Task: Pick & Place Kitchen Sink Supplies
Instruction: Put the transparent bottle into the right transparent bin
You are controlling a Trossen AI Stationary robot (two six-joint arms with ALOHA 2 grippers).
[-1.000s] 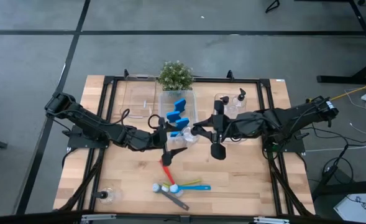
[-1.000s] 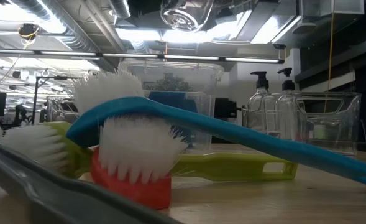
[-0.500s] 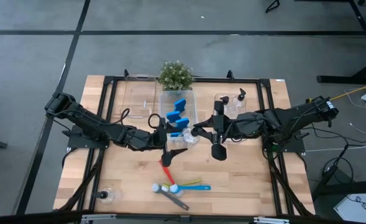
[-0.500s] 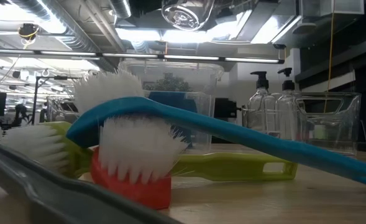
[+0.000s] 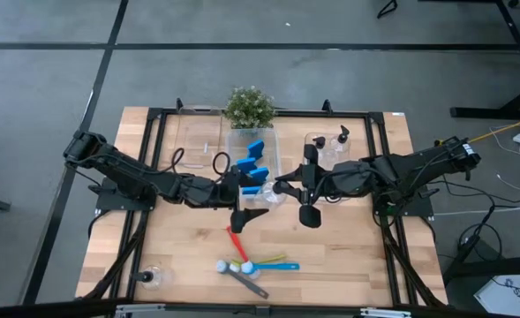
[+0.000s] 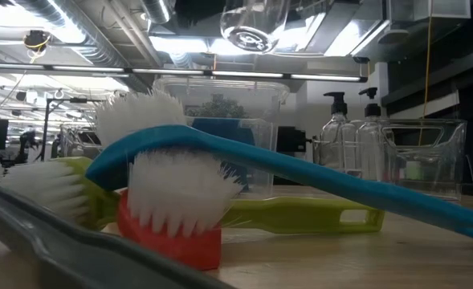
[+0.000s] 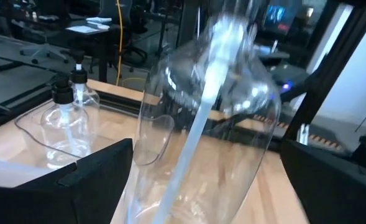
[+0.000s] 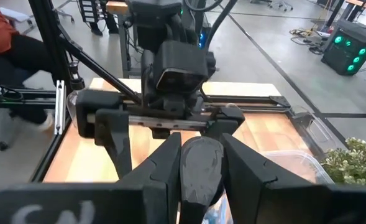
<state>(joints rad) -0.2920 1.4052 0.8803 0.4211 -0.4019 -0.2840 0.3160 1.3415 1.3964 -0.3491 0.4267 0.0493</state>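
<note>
A clear bottle (image 5: pixel 263 195) with a black pump top hangs above the table's middle; its round base (image 6: pixel 252 26) shows at the top of the low view. My right gripper (image 8: pixel 201 180) comes from the right and is shut on it. My left gripper (image 7: pixel 207 186) comes from the left and is open, its fingers standing wide on either side of the bottle's body (image 7: pixel 207 112). Blue sponges (image 5: pixel 255 163) lie in the middle bin. Red (image 5: pixel 235 240), blue (image 5: pixel 279 265), yellow-green (image 5: pixel 273 259) and grey (image 5: pixel 247 281) brushes lie crossed on the table near its front edge. My right gripper pinches the bottle's black pump top (image 8: pixel 201 163) between its two fingers. The fingers come roughly level from the table's right side. The clear body hangs below the fingers, lifted clear of the table.
A potted plant (image 5: pixel 249 106) stands at the far edge. Clear bins sit beside it: one at the left (image 5: pixel 198 140), one at the right (image 5: pixel 330 146) with two pump bottles (image 6: pixel 352 132). Another bottle (image 5: pixel 149 277) lies at the near left corner.
My left gripper has rolled a little at the wrist and edged toward the far bins. The bottle's base has shifted slightly in the low view. My right gripper has kept still.
</note>
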